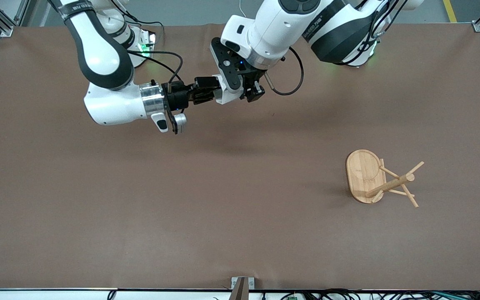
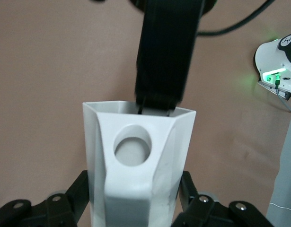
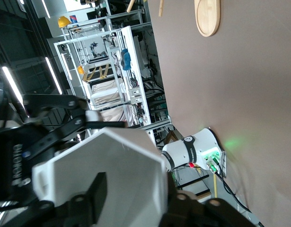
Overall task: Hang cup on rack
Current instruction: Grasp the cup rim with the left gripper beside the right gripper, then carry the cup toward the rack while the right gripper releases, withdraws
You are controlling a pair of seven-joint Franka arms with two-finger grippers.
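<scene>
Left gripper (image 1: pixel 251 94): in the air over the middle of the table's half toward the robots' bases, closed on the cup (image 1: pixel 226 92). The left wrist view shows its fingers (image 2: pixel 73 196) pressed against the cup's (image 2: pixel 136 161) two sides, the handle with its round hole facing that camera.

Right gripper (image 1: pixel 206 91): meets the cup from the right arm's end, also aloft. One dark finger (image 2: pixel 166 52) reaches down inside the cup's open mouth. The right wrist view shows the cup's (image 3: pixel 114 175) faceted white body with a finger (image 3: pixel 95 194) against it. The right gripper is letting go of the cup's wall.

Cup: held off the table by the left gripper as the right one lets go, lying roughly level between them, touching no surface.

Rack (image 1: pixel 379 179): on the table toward the left arm's end, nearer to the front camera than the grippers and well apart from them. In the front view its oval base faces the camera and the post and pegs point toward the left arm's edge of the table; whether it lies tipped or stands I cannot tell. No cup on its pegs. In the right wrist view the base (image 3: pixel 207 16) shows far off.

Table (image 1: pixel 140 216): brown covering.
</scene>
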